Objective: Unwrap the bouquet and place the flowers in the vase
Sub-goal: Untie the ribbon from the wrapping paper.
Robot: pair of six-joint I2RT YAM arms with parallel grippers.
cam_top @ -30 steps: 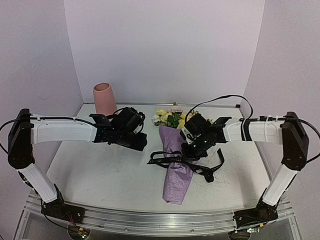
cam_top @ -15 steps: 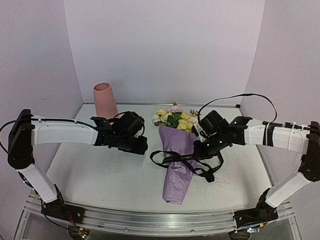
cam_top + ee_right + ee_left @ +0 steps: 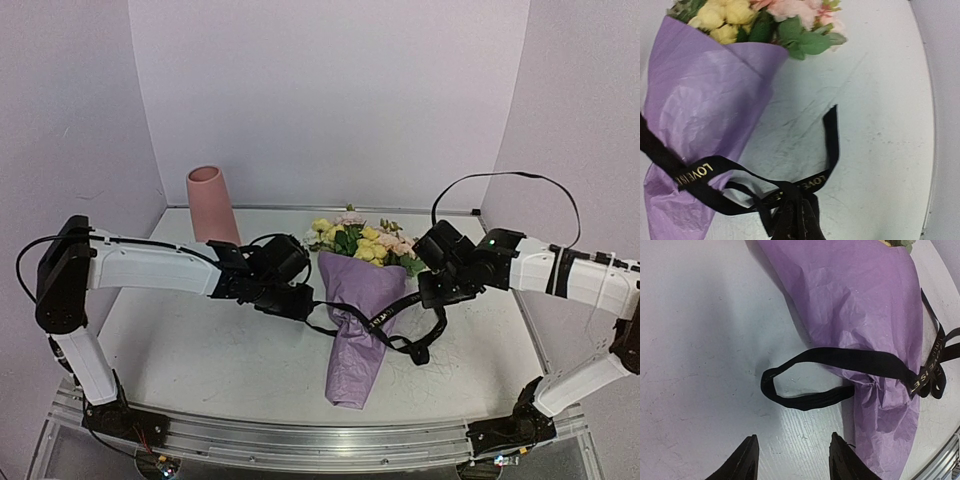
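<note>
The bouquet [image 3: 358, 320] lies in the middle of the table, a cone of crinkled lilac paper [image 3: 860, 305] with its tip toward the near edge. Yellow, pink and cream flowers [image 3: 360, 242] stick out at its far end. A black ribbon [image 3: 705, 172] with gold lettering still circles the cone. My right gripper [image 3: 797, 220] is shut on the ribbon to the right of the cone and holds it taut. My left gripper [image 3: 792, 455] is open just above the table, left of the cone, with a ribbon loop [image 3: 805, 385] lying ahead of its fingers. The salmon-pink vase [image 3: 210, 205] stands upright at the back left.
White walls [image 3: 330, 100] enclose the table at the back and sides. A metal rail [image 3: 320, 445] runs along the near edge. A loose ribbon tail [image 3: 420, 350] hangs on the tabletop right of the cone. My right arm's black cable [image 3: 500, 180] arcs above it.
My right gripper has pulled the ribbon out to the right, away from the cone. My left gripper has moved right and lower, closer to the cone's left side.
</note>
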